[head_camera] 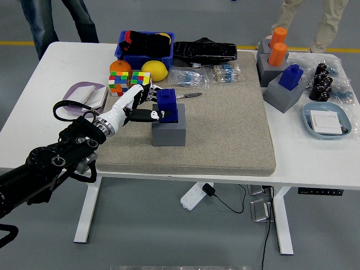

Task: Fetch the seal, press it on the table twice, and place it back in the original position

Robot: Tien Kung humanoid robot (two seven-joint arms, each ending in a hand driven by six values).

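The blue seal [168,102] stands upright in the square socket of a grey block holder [169,133] on the left part of the grey mat [230,129]. My left hand [157,105] reaches in from the lower left. Its thumb lies against the seal's near side and its fingers [151,93] against the far left side, so it still grips the seal. The right arm is out of the picture.
Two puzzle cubes [119,83], an orange [120,67], a lemon [154,68] and a blue bin [145,49] stand just behind the hand. A purple plate [81,93] is to its left. More grey holders with a blue seal [291,76] and orange cylinders [276,49] are at the right.
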